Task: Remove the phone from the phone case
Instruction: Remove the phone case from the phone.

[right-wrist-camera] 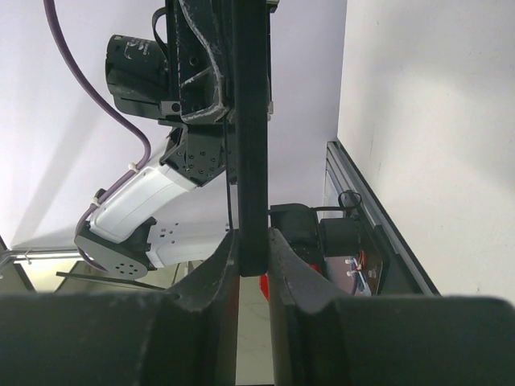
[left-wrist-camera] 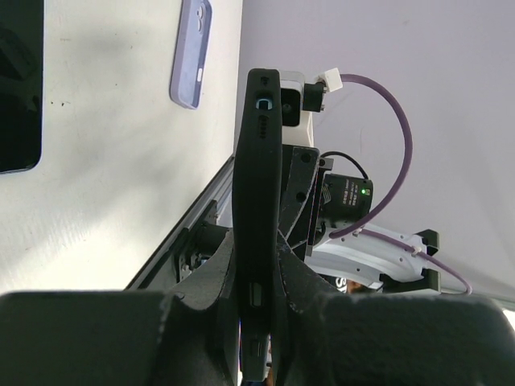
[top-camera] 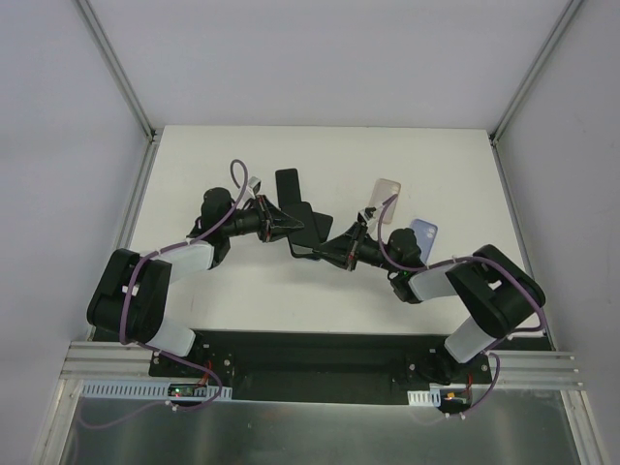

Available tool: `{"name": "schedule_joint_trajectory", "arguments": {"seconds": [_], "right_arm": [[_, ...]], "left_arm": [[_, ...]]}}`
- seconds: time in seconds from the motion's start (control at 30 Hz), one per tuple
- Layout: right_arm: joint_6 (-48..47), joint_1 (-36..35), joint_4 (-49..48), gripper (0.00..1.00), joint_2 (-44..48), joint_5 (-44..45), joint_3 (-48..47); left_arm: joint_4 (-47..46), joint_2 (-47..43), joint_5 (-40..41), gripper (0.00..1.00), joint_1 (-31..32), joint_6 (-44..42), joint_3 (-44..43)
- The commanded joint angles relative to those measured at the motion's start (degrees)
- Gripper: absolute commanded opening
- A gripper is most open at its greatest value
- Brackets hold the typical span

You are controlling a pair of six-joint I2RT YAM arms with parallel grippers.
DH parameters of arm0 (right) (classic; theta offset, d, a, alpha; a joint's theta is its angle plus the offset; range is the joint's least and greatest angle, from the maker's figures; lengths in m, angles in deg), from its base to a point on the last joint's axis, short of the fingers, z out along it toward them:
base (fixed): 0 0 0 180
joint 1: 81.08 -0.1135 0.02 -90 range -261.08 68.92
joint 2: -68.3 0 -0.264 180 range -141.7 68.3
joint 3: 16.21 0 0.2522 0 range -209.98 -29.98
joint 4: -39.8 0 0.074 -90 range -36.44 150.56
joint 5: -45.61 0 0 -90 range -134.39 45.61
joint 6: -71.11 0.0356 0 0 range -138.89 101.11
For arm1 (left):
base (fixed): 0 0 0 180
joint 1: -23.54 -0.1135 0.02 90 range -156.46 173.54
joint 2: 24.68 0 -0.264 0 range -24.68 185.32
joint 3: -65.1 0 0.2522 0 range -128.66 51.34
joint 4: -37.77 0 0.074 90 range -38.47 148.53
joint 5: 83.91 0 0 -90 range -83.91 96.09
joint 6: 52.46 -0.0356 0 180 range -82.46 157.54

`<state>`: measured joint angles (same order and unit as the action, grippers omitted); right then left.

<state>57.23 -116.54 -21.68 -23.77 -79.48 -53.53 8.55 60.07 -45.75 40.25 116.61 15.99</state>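
Observation:
A black phone in its black case [top-camera: 308, 232] is held flat above the table's middle, between both grippers. My left gripper [top-camera: 282, 225] is shut on its left end. In the left wrist view the case [left-wrist-camera: 257, 161] stands edge-on between my fingers [left-wrist-camera: 256, 269], with port cutouts showing. My right gripper [top-camera: 336, 249] is shut on the right end. In the right wrist view the black slab [right-wrist-camera: 251, 145] runs straight up from the closed gripper [right-wrist-camera: 251, 251]. I cannot tell whether phone and case have parted.
Another black phone [top-camera: 289, 182] lies flat behind the held one and shows in the left wrist view [left-wrist-camera: 16, 88]. A clear case [top-camera: 387, 197] and a lavender case [top-camera: 424, 232] lie at the right; the lavender one shows in the left wrist view [left-wrist-camera: 191, 52]. The white table [top-camera: 232, 291] has raised rails.

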Motion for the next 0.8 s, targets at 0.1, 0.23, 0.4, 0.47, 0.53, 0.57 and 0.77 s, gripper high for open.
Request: {"name": "schedule_joint_trajectory", "arguments": {"seconds": [0.1, 0.23, 0.4, 0.47, 0.53, 0.57, 0.77], "right_arm": [[-10.43, -1.27, -12.56, 0.01, 9.08, -0.5, -1.5], [-16.33, -2.07, -12.39, 0.01, 19.01, -4.54, -4.13], [-20.65, -2.77, -10.73, 0.01, 25.27, -11.22, -8.08], [-23.1, -3.03, -9.23, 0.01, 27.38, -13.76, -9.05], [-25.22, -3.3, -5.81, 0.01, 29.13, -15.18, -10.02], [-27.4, -3.47, -4.4, 0.02, 29.66, -16.57, -10.28], [-43.83, -4.26, 18.87, 0.01, 34.23, -17.48, -12.48]], "left_arm": [[-6.15, -0.21, -3.01, 0.0, -1.77, 3.55, -1.65], [-4.75, 0.68, -4.33, 0.0, -1.86, 4.78, -2.17], [-3.6, 1.82, -6.08, 0.0, -1.77, 7.06, -2.88], [-3.6, 1.65, -7.05, 0.0, -1.77, 8.72, -2.79], [-3.51, 1.12, -8.1, 0.0, -1.68, 9.87, -2.62], [-3.51, 0.94, -8.63, 0.0, -1.68, 11.01, -2.44], [-3.78, -1.6, -10.83, 0.0, -0.8, 13.48, -1.65]]}}
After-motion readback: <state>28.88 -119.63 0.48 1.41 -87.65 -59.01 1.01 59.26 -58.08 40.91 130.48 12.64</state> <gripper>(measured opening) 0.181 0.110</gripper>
